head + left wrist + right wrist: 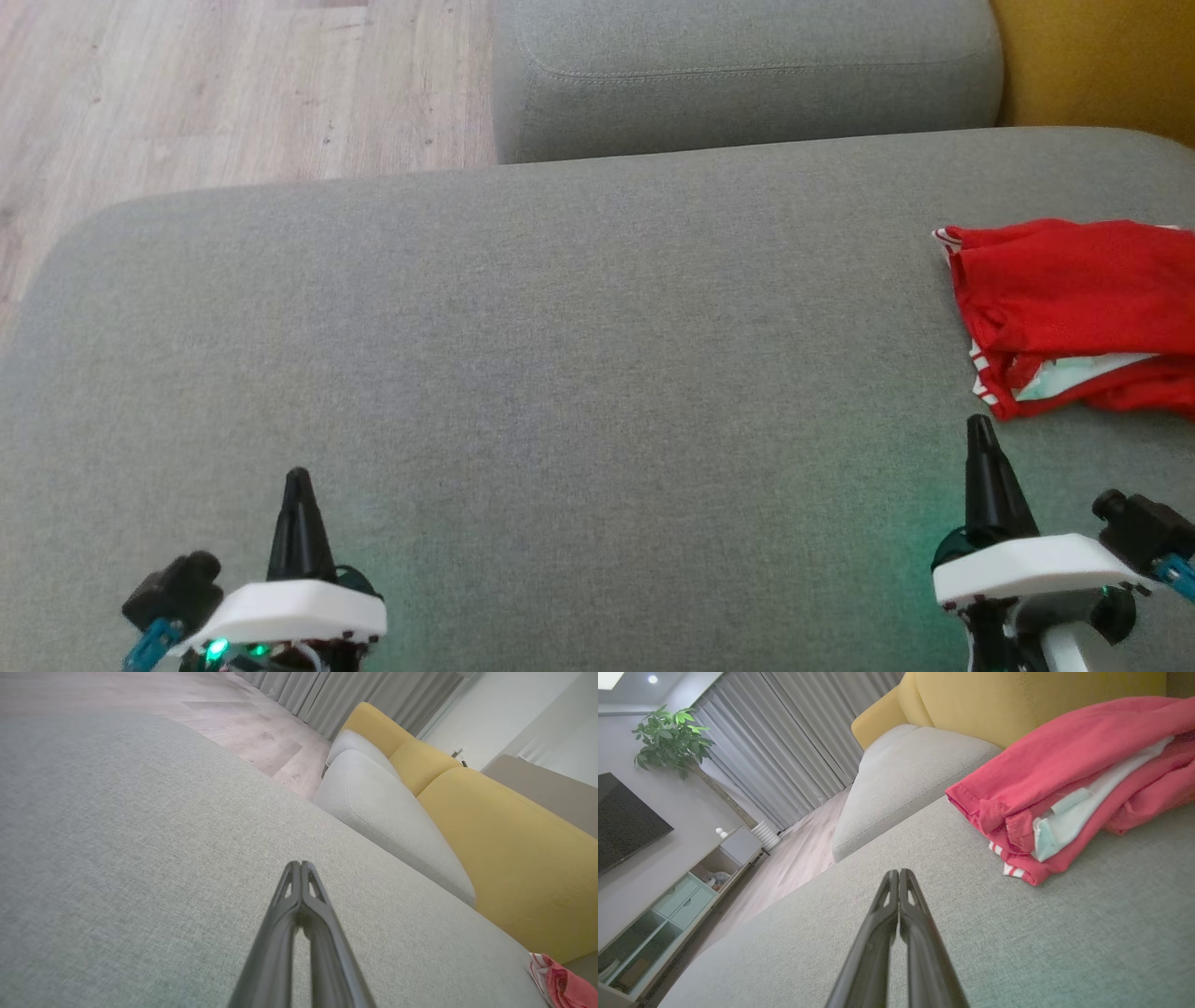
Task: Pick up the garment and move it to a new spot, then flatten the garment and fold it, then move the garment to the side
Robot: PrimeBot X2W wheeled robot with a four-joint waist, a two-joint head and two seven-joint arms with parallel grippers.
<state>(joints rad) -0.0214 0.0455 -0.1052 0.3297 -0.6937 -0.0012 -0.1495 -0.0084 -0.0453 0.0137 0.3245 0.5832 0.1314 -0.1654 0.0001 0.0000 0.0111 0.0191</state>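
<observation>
The garment (pixel 1074 308) is red with white stripes at its hem and a pale inner panel. It lies folded in layers into a compact bundle at the right edge of the grey sofa seat (pixel 523 355); the right wrist view shows the garment (pixel 1073 784) just ahead and to the right of my fingers. A small corner of the garment (pixel 560 984) shows in the left wrist view. My right gripper (pixel 978 427) is shut and empty, a short way in front of the garment's near hem. My left gripper (pixel 298 478) is shut and empty at the lower left, far from the garment.
A second grey cushion (pixel 747 75) sits beyond the seat, with a yellow backrest (pixel 1102 56) at the far right. Wooden floor (pixel 233 84) lies past the seat's far left edge. A TV cabinet (pixel 668 905), a plant (pixel 672 742) and curtains (pixel 794 742) stand further off.
</observation>
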